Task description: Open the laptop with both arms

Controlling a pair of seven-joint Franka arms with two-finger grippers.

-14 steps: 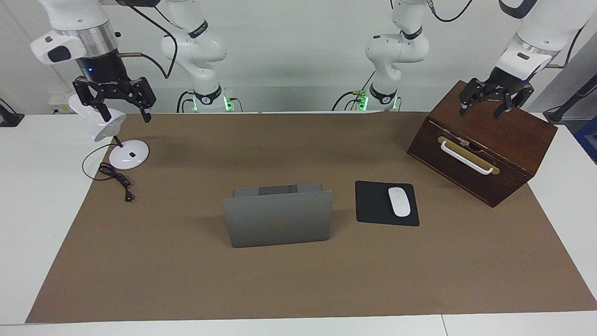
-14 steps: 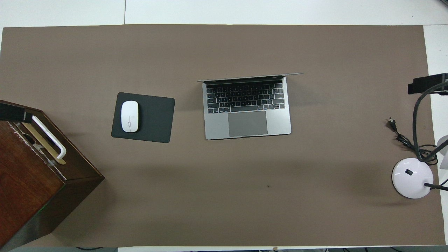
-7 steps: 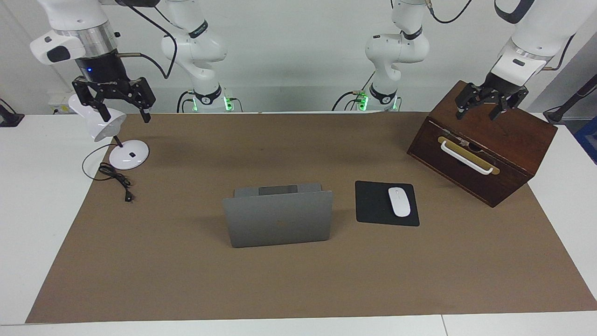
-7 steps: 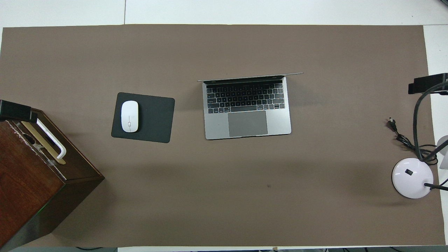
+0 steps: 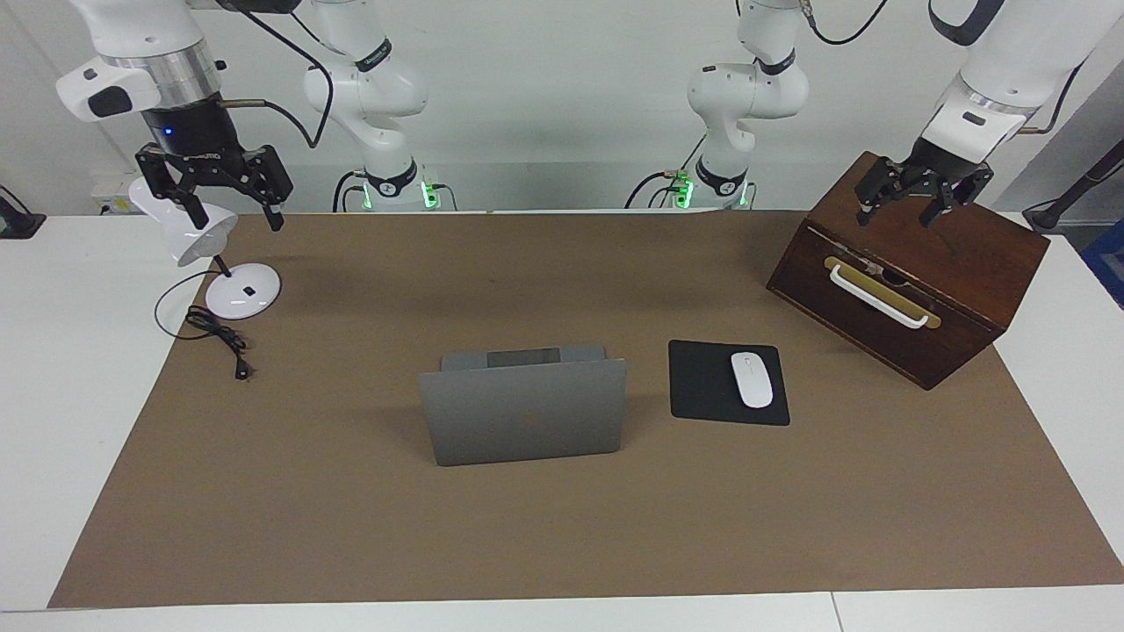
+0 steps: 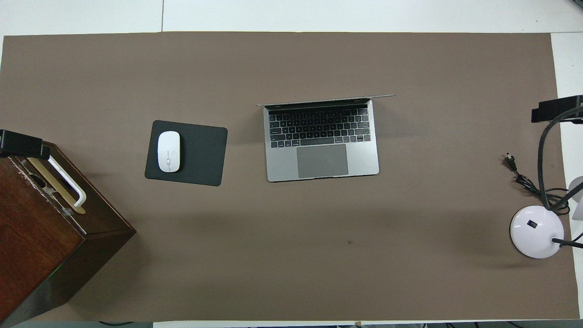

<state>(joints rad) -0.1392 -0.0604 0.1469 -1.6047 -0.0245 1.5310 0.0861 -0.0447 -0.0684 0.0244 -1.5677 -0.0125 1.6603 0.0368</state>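
Observation:
The silver-grey laptop [image 5: 527, 412] stands open in the middle of the brown mat. Its lid is upright and its back, with the dark logo, faces away from the robots. Its keyboard and trackpad [image 6: 321, 139] show in the overhead view. My left gripper [image 5: 904, 209] hangs open over the top of the wooden box, holding nothing; its tip [image 6: 20, 143] shows at the edge of the overhead view. My right gripper [image 5: 237, 215] hangs open over the desk lamp, also holding nothing, with its tip [image 6: 556, 109] at the other edge. Both grippers are well away from the laptop.
A black mouse pad [image 5: 702, 386] with a white mouse [image 5: 752, 379] lies beside the laptop toward the left arm's end. A dark wooden box [image 5: 913, 298] with a white handle sits at that end, nearer the robots. A white desk lamp [image 5: 243, 291] and its cable stand at the right arm's end.
My left gripper has barely moved over the box. The right gripper and the laptop have not visibly moved.

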